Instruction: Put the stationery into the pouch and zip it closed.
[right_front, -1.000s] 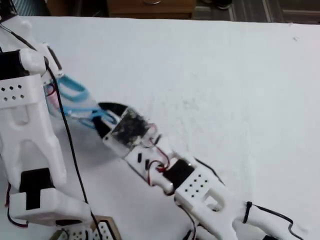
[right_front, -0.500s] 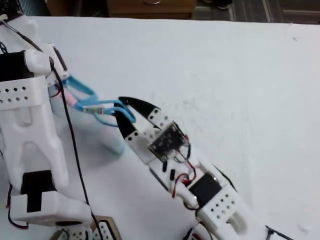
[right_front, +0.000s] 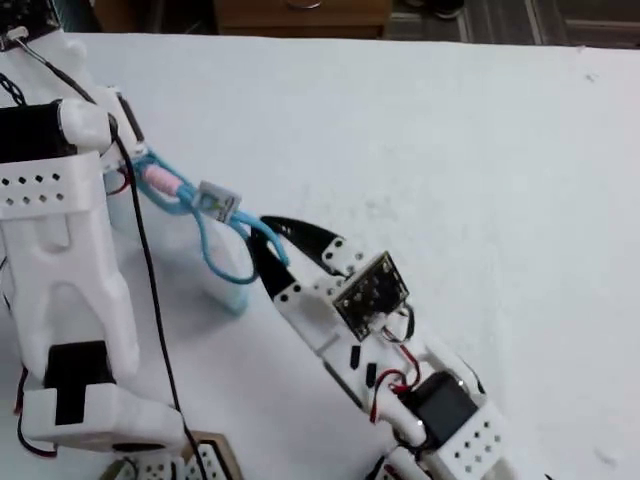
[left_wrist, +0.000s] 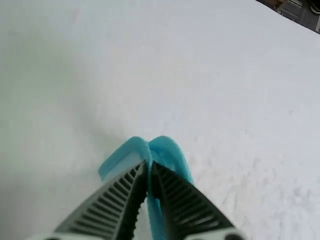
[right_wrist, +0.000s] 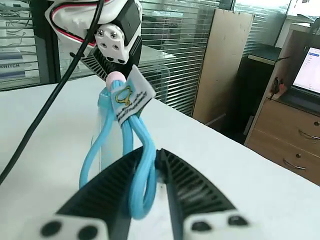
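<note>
- Left gripper (left_wrist: 148, 166) is pinched tight, its 2 ribbed jaws nearly meeting, with the blue strap (right_front: 205, 250) caught between them and poking out past the tips.
- In the high view that arm stands at the left edge of the frame, and the strap runs from it down and to the right, towards the centre.
- Right gripper (right_front: 258, 232) comes up from the lower right of the high view. Its 2 black jaws are closed narrow on the far loop of the same strap.
- So the strap is strung between the 2 grippers. A small white tag (right_front: 218, 202) sits on it about midway, with a pink piece (right_front: 160, 180) nearer the left arm.
- The pouch (right_front: 228, 290) looks pale and see-through, just below the strap at centre left of the high view, with its blue corner down on the white table (right_front: 450, 150).
- Whether its zip is open or closed, I cannot tell.
</note>
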